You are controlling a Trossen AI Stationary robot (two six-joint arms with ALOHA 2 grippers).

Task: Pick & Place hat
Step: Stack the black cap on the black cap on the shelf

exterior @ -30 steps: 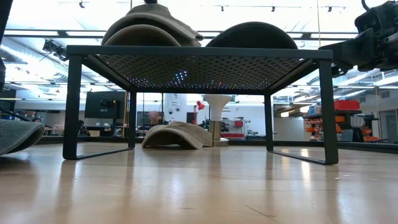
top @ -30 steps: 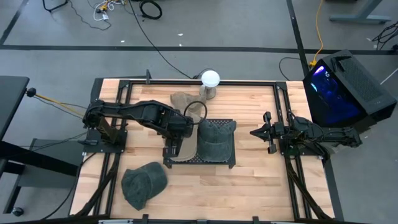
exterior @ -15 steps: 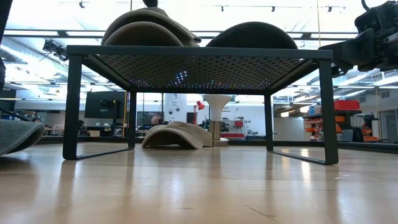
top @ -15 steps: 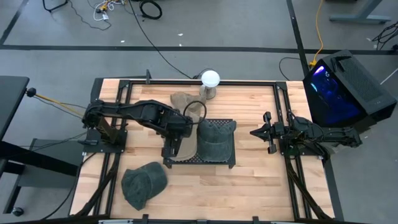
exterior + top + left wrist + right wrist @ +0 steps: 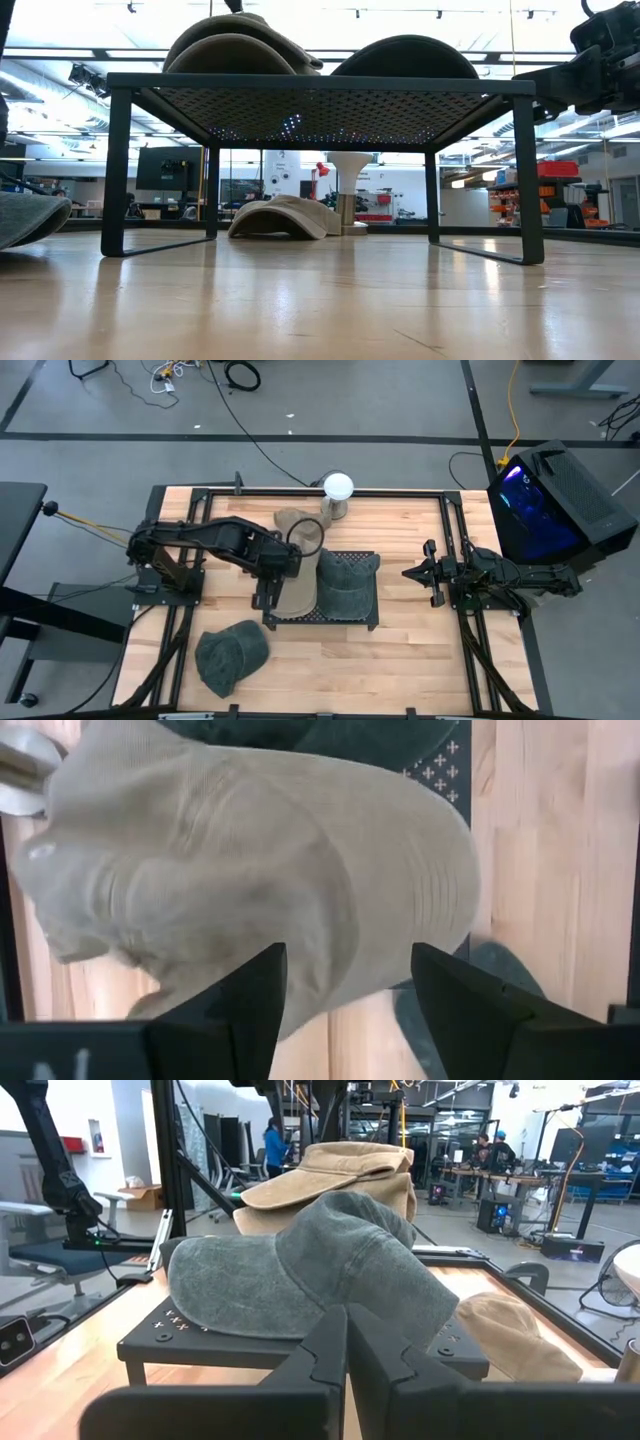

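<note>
My left pincer has just spread apart and let go of the tan cap, now resting mid-frame on the black mesh rack beside the grey cap. I judge this placement not yet done. My right pincer waits together at right.

I see a tan cap beside a grey-green cap on my black perforated stand; the table is pale wood.

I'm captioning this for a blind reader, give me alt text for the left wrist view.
A tan cap lies on a black perforated stand, seen from above between the open fingers of the left pincer. Wooden table surrounds it.
</note>
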